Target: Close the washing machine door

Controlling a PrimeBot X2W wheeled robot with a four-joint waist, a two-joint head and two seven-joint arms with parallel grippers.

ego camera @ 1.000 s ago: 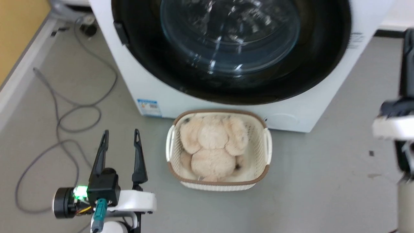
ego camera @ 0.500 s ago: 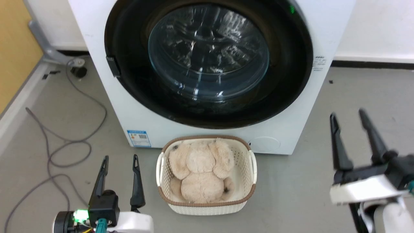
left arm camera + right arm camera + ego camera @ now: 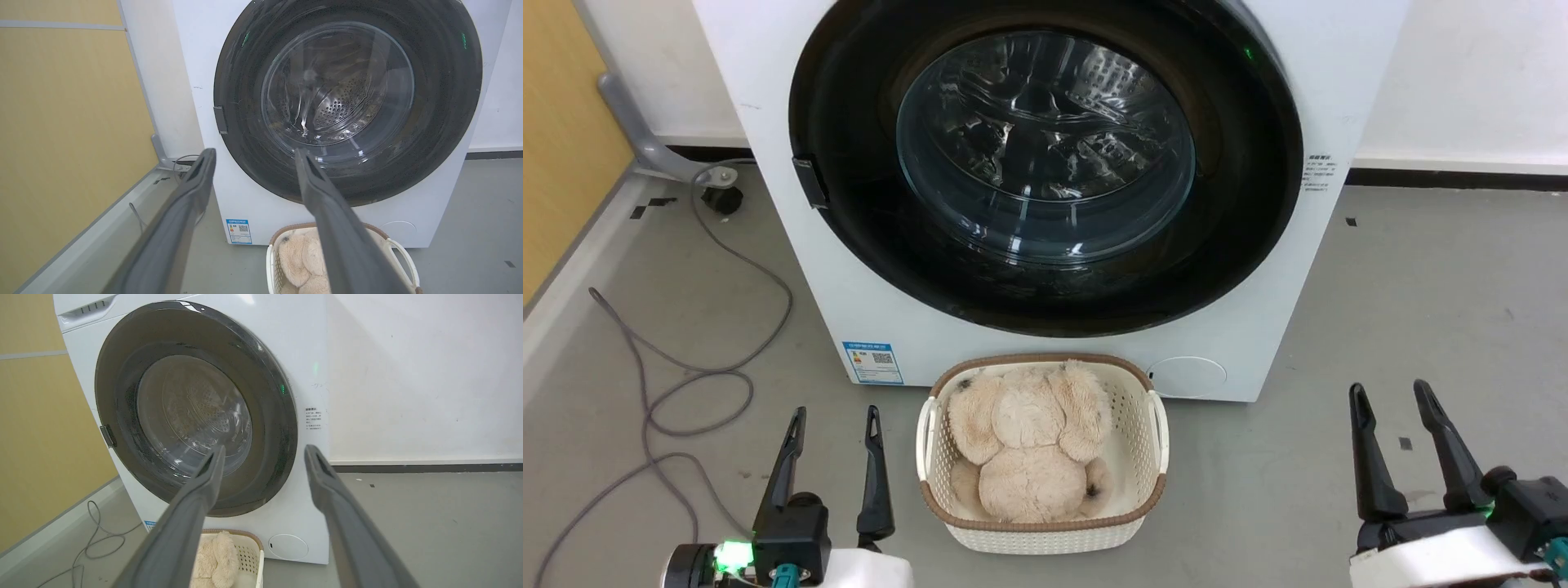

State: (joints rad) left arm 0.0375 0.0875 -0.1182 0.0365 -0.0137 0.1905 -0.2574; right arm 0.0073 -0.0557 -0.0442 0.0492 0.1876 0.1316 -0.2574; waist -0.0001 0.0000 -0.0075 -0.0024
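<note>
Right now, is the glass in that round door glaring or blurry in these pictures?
Head view: sharp, bright reflected streaks across the washing machine door. Left wrist view: milder glare, drum holes visible through it. Right wrist view: door looks hazy, dull.

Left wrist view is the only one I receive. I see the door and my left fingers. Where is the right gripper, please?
Observer: In the head view the right gripper is low at the right, open and holding nothing, apart from the washing machine door.
Operator: What lies on the floor beside my left gripper?
Observer: In the head view a grey cable lies in loops on the floor to the left of the left gripper.
Operator: Is the door's right edge closed?
Observer: The right wrist view looks slanting along that edge. The rim lies against the white front of the washing machine, and I see no gap.
</note>
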